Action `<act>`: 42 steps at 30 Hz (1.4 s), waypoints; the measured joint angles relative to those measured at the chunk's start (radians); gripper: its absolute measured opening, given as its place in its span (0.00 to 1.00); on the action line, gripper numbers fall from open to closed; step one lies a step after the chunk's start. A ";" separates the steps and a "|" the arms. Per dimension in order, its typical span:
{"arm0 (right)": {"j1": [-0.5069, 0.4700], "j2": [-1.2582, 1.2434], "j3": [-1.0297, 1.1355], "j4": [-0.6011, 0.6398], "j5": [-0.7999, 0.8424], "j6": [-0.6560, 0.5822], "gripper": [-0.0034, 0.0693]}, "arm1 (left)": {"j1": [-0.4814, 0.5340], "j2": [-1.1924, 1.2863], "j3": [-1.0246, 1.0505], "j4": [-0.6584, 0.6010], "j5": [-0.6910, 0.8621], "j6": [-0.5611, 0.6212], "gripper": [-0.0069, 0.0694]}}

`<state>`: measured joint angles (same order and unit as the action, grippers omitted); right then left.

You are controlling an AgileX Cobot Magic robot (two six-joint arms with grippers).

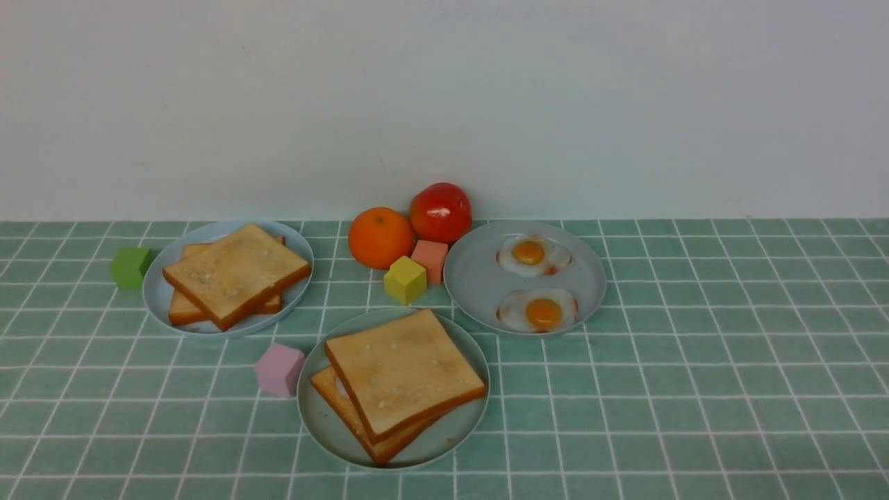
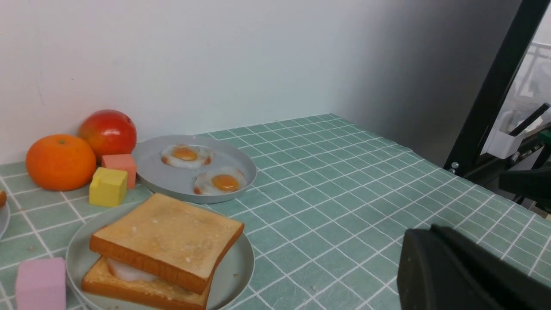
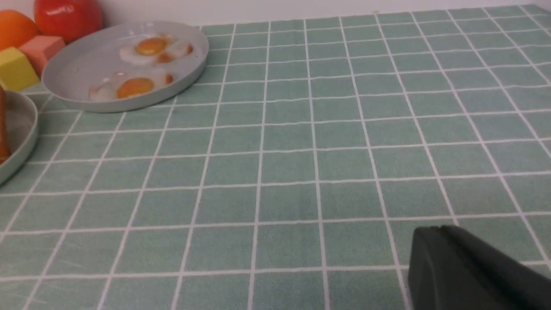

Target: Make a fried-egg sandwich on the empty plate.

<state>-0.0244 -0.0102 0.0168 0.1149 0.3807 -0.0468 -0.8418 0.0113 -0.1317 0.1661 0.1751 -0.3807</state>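
The fried-egg sandwich [image 1: 403, 371] lies on the mint-green plate [image 1: 326, 423] at the front centre: two toast slices stacked askew. In the left wrist view the top slice [image 2: 168, 234] covers an egg white [image 2: 125, 271] that shows between the slices above the plate [image 2: 234, 275]. Neither gripper shows in the front view. My left gripper [image 2: 424, 234] shows as black fingers pressed together, empty, over bare cloth to the right of the plate. My right gripper [image 3: 434, 232] looks the same, shut and empty, further right; the plate's rim [image 3: 21, 142] shows at that view's edge.
A blue-grey plate [image 1: 158, 295] at back left holds two toast slices [image 1: 236, 274]. Another plate [image 1: 479, 278] at back right holds two fried eggs [image 1: 538, 311]. An orange [image 1: 380, 237], a tomato [image 1: 440, 212] and yellow [image 1: 405, 279], salmon [image 1: 430, 258], green [image 1: 130, 267] and pink [image 1: 279, 369] cubes stand around.
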 joint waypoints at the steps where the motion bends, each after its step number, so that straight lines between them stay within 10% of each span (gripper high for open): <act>1: 0.000 0.000 0.000 0.000 0.000 0.000 0.03 | 0.000 0.000 0.000 0.000 0.000 0.000 0.07; 28: 0.000 0.000 0.000 -0.002 0.002 0.000 0.04 | 0.030 0.000 0.011 0.015 -0.036 0.000 0.09; 42: 0.000 0.000 0.000 -0.002 0.002 0.000 0.05 | 0.746 -0.022 0.155 -0.303 0.036 0.208 0.07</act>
<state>-0.0244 -0.0102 0.0168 0.1130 0.3828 -0.0468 -0.0953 -0.0108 0.0234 -0.1367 0.2110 -0.1732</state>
